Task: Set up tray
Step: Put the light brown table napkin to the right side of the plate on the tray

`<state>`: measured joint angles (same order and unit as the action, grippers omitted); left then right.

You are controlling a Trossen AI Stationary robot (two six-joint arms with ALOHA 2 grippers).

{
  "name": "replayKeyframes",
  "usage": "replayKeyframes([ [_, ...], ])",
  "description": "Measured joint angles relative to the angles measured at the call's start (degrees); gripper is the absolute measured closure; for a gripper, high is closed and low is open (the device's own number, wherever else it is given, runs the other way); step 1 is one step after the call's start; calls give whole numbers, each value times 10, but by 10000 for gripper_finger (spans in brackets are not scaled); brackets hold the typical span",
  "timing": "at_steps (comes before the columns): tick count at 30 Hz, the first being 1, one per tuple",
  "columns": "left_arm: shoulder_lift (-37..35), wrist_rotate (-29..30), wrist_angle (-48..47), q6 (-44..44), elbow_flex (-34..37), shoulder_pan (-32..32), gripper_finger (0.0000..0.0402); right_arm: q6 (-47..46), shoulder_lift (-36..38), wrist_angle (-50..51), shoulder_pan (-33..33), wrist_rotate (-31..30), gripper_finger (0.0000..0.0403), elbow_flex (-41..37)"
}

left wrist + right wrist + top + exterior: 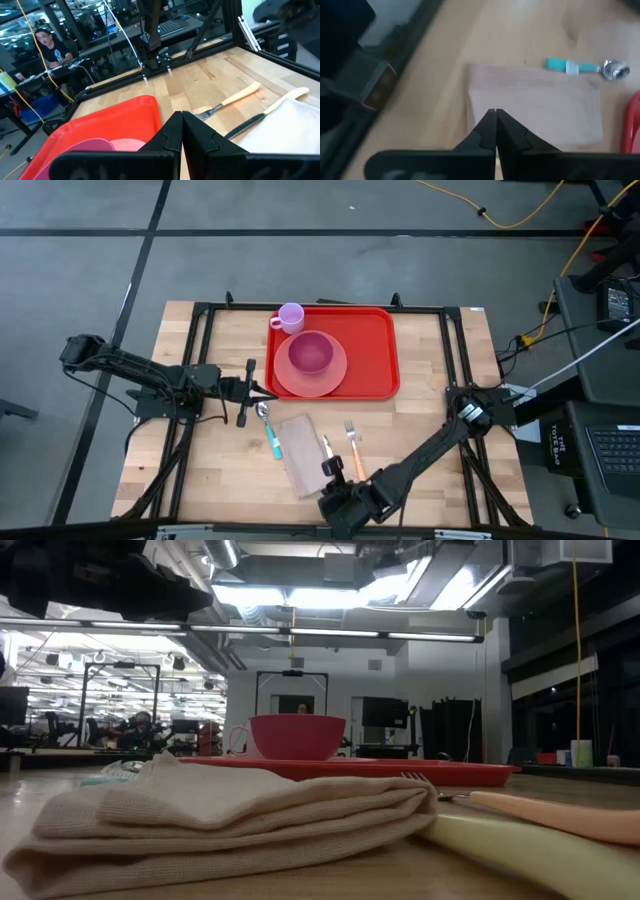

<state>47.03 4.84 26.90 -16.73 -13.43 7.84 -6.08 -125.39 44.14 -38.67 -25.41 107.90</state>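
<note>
Dark and pinched tight together on nothing, my left gripper (pixel 268 392) sits left of centre in the high view, just beside the red tray's (pixel 375 345) lower left corner and above the teal-handled spoon (pixel 270 430). My right gripper (pixel 330 469), also closed and empty, hangs at lower centre over the folded beige napkin (pixel 300 450). Upper centre, the tray carries a pink plate (pixel 335 380), a pink bowl (pixel 311 353) and a lilac cup (pixel 291 317).

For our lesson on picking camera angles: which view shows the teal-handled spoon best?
The high view: the spoon lies whole beside the napkin, bowl nearest the left gripper. The right wrist view shows it too, closer up. The low and left wrist views do not show it clearly.
</note>
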Motion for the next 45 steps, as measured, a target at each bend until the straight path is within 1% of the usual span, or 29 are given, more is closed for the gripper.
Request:
replayKeyframes([
  [5, 0, 0, 4, 0, 0, 0, 398, -27, 0, 11, 0, -1, 390, -5],
  [14, 0, 0, 1, 0, 0, 0, 398, -25, 0, 12, 7, 0, 361, -6],
  [19, 0, 0, 1, 0, 0, 0, 398, -25, -1, 9, 7, 9, 327, -20],
  [27, 0, 0, 1, 0, 0, 0, 398, -21, -2, -69, 10, 10, 257, -84],
  [32, 0, 0, 1, 0, 0, 0, 398, -27, -2, -91, 9, 11, 225, -108],
  [37, 0, 0, 1, 0, 0, 0, 398, -11, -2, -153, 10, 11, 215, -140],
  [45, 0, 0, 1, 0, 0, 0, 398, -10, -2, -158, 9, 10, 215, -175],
])
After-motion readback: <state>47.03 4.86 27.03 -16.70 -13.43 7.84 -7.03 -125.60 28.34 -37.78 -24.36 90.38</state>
